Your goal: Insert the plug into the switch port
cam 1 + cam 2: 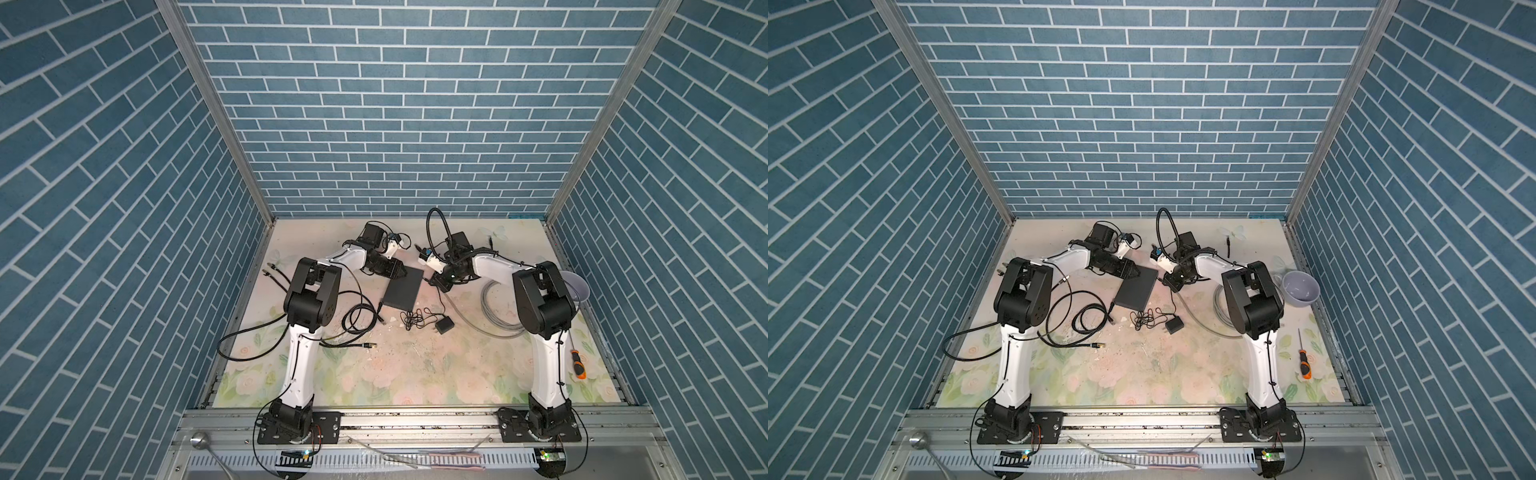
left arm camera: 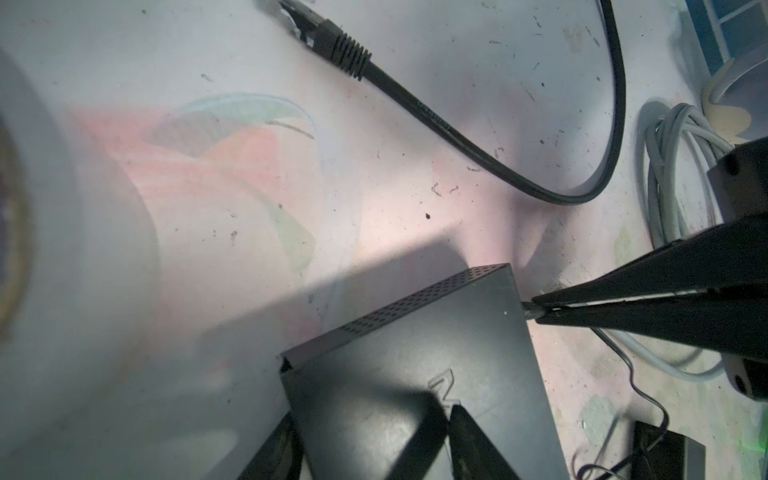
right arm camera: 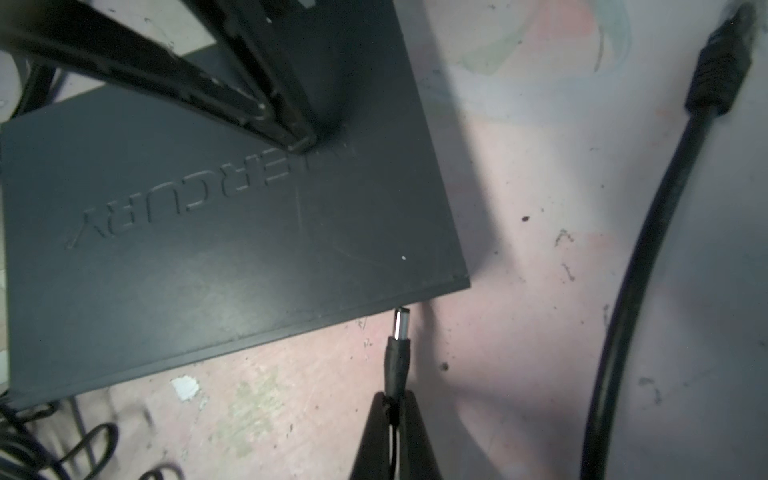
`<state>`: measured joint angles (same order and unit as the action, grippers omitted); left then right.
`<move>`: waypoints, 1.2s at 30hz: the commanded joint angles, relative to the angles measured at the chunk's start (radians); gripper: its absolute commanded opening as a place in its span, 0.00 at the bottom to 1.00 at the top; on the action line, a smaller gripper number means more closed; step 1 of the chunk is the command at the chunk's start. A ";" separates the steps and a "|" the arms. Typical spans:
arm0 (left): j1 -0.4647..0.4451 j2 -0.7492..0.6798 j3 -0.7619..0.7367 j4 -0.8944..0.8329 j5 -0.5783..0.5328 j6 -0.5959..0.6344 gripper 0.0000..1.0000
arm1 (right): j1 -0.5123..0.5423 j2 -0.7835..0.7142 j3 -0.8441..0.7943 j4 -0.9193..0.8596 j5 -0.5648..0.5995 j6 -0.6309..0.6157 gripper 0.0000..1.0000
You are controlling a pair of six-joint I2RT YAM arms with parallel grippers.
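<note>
- Lying flat near the middle of the floral-printed tabletop [image 1: 415, 374], the flat matte-black switch box [image 1: 402, 291] is seen in both top views, between the two arms.
- The right claw [image 3: 395, 405] is clamped tight on the rear of the small black barrel plug [image 3: 398, 349], with the thin cord pinched between its fingers.
- And the plug's silver tip is set right against the switch's side face, close to a corner; whether it sits in a socket cannot be told.
- The left claw [image 2: 372, 415] is placed over the far corner on its own side, jaws parted about halfway. One fingertip [image 3: 301, 139] is pressed on the top face by the embossed lettering, and no grip around the box is made out.
- A small black cube-shaped power adapter [image 1: 442, 325] is found near the switch's front edge, its thin cord tangled alongside.
- A black network cable [image 2: 415, 104] is laid nearby; a grey coiled cable [image 1: 496, 309], a lavender bowl [image 1: 575, 286] and an orange-handled screwdriver [image 1: 578, 368] are spotted further right.
</note>
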<state>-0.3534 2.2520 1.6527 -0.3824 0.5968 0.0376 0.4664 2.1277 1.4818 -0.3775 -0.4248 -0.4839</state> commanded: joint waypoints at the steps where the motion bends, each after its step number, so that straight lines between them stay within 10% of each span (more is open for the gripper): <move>1: 0.005 0.026 0.030 -0.013 0.024 0.017 0.56 | 0.013 -0.008 0.006 -0.023 -0.078 -0.080 0.00; 36: 0.019 0.045 0.063 -0.056 0.031 0.053 0.54 | 0.017 -0.009 -0.015 -0.003 -0.029 -0.088 0.00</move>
<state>-0.3386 2.2707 1.6867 -0.4118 0.6140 0.0666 0.4816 2.1277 1.4803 -0.4114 -0.4530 -0.5404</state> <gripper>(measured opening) 0.546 0.055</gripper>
